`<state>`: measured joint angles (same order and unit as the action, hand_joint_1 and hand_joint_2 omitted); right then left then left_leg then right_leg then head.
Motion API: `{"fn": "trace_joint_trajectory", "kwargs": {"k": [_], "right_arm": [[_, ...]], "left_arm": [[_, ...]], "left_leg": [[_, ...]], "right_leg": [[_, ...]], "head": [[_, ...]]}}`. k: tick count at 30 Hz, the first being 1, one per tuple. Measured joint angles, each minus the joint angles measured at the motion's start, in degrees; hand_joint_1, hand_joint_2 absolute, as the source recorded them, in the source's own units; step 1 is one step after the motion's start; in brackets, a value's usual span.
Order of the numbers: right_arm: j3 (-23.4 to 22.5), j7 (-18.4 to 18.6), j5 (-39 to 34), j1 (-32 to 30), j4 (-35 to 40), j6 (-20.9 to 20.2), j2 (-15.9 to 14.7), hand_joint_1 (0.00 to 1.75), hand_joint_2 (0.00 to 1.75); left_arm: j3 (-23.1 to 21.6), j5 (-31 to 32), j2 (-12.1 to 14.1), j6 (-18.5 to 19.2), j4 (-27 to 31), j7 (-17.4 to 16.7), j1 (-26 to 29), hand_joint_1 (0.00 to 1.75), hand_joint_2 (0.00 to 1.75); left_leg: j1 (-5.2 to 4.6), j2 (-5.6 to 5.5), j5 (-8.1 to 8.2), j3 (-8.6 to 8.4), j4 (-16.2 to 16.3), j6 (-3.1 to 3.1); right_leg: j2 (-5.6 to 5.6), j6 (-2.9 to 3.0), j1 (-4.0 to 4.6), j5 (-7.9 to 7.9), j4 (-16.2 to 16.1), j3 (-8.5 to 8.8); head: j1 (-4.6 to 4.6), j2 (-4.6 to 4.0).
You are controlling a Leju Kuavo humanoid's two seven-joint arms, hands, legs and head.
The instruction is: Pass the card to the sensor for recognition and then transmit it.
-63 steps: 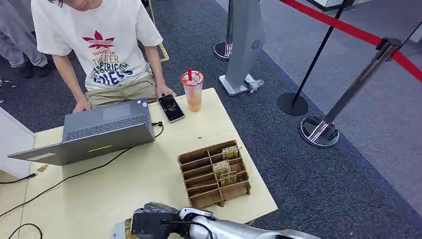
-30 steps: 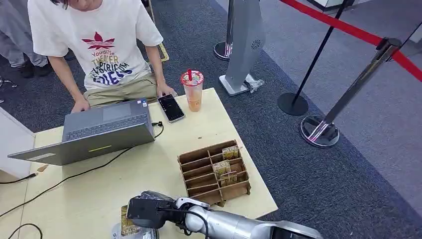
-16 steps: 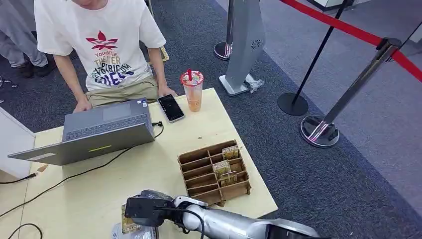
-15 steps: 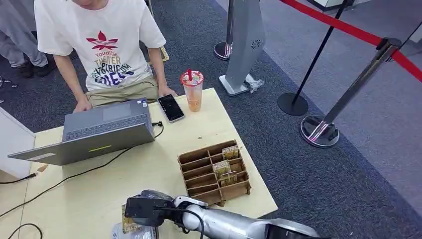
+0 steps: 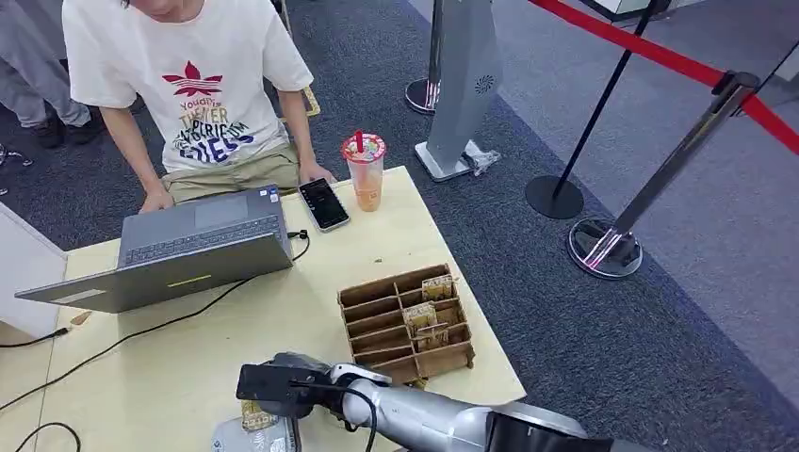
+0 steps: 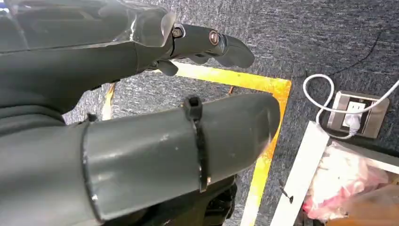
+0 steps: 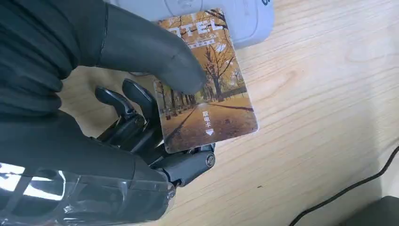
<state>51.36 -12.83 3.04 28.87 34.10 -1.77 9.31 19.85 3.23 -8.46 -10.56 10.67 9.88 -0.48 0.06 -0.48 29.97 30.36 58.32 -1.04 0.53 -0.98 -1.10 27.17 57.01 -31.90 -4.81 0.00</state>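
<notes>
Pale wooden table (image 5: 283, 330): the right and near edges drop straight to dark grey carpet (image 5: 584, 311); bare wood lies between the laptop and the divided tray. One person in a white T-shirt (image 5: 188, 85) printed with a red trefoil and multicoloured lettering, only partly legible, sits at the far edge with both hands at the table. Two chrome stanchions (image 5: 612, 245) carry a red belt (image 5: 650, 52) across the carpet to the right, well apart from the table. One open grey laptop (image 5: 179, 250), a black cable (image 5: 141, 334) trailing from it across the wood.

One brown slotted wooden tray (image 5: 407, 325) near the right edge, several printed cards standing in its slots; exact count not legible. One grey rounded sensor pad (image 5: 247, 438) at the near edge. One clear plastic cup of orange drink with a red straw (image 5: 365, 171) and one black phone (image 5: 323, 203) sit side by side near the far edge.

Right hand (image 7: 136, 117): thumb pressed on the face of one autumn-avenue printed card (image 7: 207, 101), fingers beneath it, card held. It reads "…TEL" at one end and small Chinese characters above an arrow at the other. The lettered end overlaps the sensor pad, just above the wood.

Left hand (image 6: 141, 122): hangs over carpet and yellow floor tape (image 6: 263, 141), fingers extended, holding nothing.
</notes>
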Motion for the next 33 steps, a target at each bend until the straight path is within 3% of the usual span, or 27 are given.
{"fn": "trace_joint_trajectory", "kwargs": {"k": [19,33], "right_arm": [[0.72,-0.44,1.2,1.51,-5.59,-1.27,1.66,1.75,1.75],[1.51,-2.32,-1.33,0.94,-3.13,-2.14,1.33,1.75,1.75]], "left_arm": [[0.0,-1.27,0.41,0.11,0.0,0.37,0.05,0.0,0.0],[0.0,-1.88,0.96,0.61,0.0,0.55,0.18,0.0,0.0]], "left_leg": [[0.0,0.0,0.0,-0.08,0.0,0.0],[0.01,0.02,0.0,-0.11,0.0,0.0]], "right_leg": [[0.0,0.0,0.0,0.0,-0.01,0.07],[0.02,0.01,0.01,0.0,0.0,0.08]], "head": [[0.0,0.0],[0.0,0.0]]}}
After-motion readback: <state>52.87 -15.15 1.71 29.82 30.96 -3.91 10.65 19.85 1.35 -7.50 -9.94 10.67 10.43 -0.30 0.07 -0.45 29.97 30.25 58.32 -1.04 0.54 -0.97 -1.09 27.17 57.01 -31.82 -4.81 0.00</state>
